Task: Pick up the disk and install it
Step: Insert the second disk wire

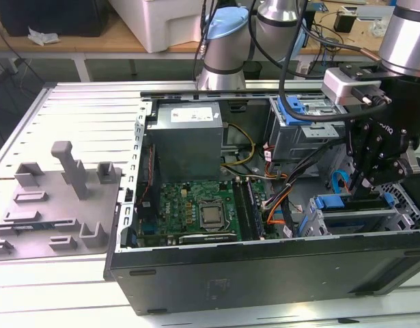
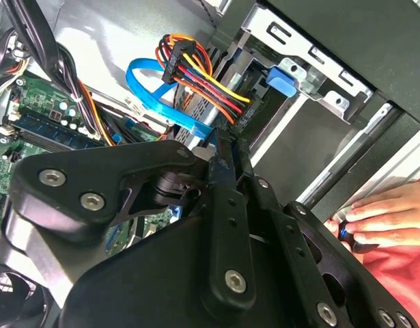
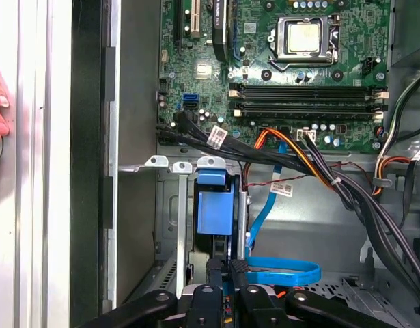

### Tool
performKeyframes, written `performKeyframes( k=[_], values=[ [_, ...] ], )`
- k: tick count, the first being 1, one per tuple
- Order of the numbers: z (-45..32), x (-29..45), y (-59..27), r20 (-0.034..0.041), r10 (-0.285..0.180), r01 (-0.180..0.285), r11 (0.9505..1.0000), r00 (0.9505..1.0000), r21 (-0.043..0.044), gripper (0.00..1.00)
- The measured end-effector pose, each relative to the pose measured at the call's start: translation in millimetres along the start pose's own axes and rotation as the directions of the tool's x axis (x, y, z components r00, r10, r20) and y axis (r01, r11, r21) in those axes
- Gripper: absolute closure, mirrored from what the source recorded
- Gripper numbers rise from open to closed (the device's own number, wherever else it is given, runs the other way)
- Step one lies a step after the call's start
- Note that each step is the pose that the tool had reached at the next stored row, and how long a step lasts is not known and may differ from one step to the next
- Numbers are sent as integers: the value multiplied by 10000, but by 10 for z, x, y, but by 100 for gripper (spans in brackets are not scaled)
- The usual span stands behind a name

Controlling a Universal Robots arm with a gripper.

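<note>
Gripper (image 3: 228, 268): 1, fingers nearly together, narrow gap, tips at edge of disk, inside lower drive cage.
Disk (image 3: 212, 208): 1, blue carrier, seated in cage slot, below gripper in first wrist view.
Drive cages: 2 w/ blue tabs, upper (image 1: 302, 116), lower (image 1: 350, 212).
Blue data cable (image 3: 281, 271): 1, looped beside disk.
Motherboard (image 1: 196, 208): 1, w/ 1 CPU socket (image 3: 302, 39).
PC case (image 1: 264, 263): 1, open.
Hand (image 2: 387, 219): 1, away from case.

gripper (image 3: 228, 273): matt black metal | disk (image 3: 213, 212) carrier: smooth blue plastic
</note>
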State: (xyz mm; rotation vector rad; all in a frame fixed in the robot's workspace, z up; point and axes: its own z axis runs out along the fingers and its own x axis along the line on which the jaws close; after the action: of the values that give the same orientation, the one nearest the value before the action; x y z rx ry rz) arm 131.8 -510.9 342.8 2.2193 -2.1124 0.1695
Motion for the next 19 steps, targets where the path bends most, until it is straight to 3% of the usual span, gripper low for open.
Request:
performKeyframes(
  k=[19],
  values=[
    [51, -7, 7, -1, -4, 4, 10000, 10000, 5, 84]
  ],
)
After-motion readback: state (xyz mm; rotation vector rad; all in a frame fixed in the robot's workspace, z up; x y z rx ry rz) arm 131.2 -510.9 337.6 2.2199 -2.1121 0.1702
